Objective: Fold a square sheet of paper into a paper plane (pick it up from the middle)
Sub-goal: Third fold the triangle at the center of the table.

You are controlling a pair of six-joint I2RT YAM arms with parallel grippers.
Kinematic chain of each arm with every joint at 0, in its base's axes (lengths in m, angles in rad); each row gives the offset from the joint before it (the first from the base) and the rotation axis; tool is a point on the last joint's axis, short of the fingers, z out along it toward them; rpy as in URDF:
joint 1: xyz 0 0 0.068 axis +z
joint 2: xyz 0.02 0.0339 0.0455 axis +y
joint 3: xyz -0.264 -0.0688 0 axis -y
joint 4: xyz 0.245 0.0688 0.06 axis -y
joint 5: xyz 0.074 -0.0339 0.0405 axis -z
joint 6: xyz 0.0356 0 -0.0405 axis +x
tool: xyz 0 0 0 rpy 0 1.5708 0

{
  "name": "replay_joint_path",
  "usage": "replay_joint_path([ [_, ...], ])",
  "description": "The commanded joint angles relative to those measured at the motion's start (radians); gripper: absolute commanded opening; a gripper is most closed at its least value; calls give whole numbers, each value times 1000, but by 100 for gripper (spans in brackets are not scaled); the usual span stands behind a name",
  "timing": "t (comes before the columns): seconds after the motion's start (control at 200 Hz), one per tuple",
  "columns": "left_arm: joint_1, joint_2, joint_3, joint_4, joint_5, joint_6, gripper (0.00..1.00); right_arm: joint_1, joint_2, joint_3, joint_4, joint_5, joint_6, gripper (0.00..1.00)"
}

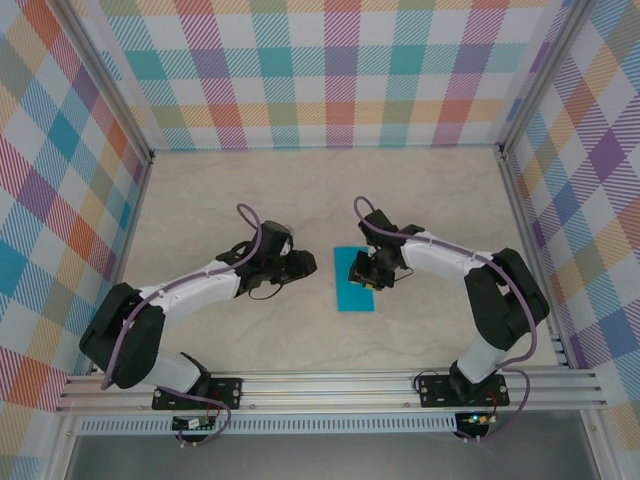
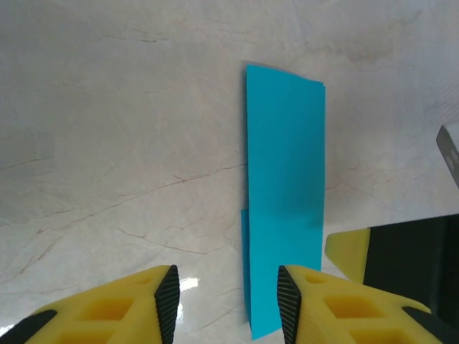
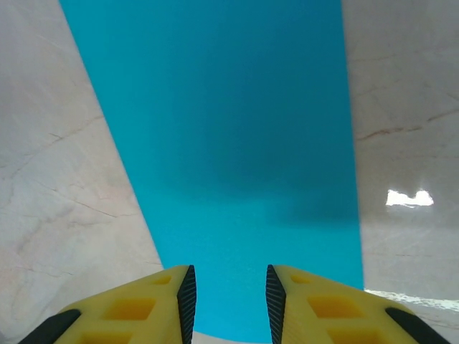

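square sheet of paper (image 2: 285, 193): teal strip, maybe folded | left end effector (image 2: 228, 290), right end effector (image 3: 227, 287): apart

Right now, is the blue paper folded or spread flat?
Folded: the paper lies as a narrow rectangle, with a second layer's edge peeking out along its left side.

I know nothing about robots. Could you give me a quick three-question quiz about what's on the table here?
1. True or false: the teal paper lies flat on the table.
2. Its shape now is: A) a full square, B) a narrow rectangle, C) a pointed dart.
3. Fill in: seen from above, the ____ gripper hangs over the paper's edge.
Key: 1 true; 2 B; 3 right gripper.
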Motion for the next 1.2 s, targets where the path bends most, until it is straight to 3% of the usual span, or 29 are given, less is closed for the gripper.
replay_joint_path([
  [0.0,-15,53,48,31,39,9,41,-1,-30,-78,106,-36,23,33],
  [0.37,-31,175,113,77,98,-24,36,28,-51,-220,318,-100,150,31],
  [0.6,-60,253,173,85,155,-17,32,26,-181,-213,234,-19,118,33],
  [0.755,-76,326,221,88,178,-16,26,-26,-265,-276,234,-21,103,36],
  [0.875,-83,372,242,78,172,-16,23,-66,-261,-323,291,-96,93,37],
  [1.195,-83,437,244,62,149,4,20,-70,-229,-350,322,-118,87,41],
])
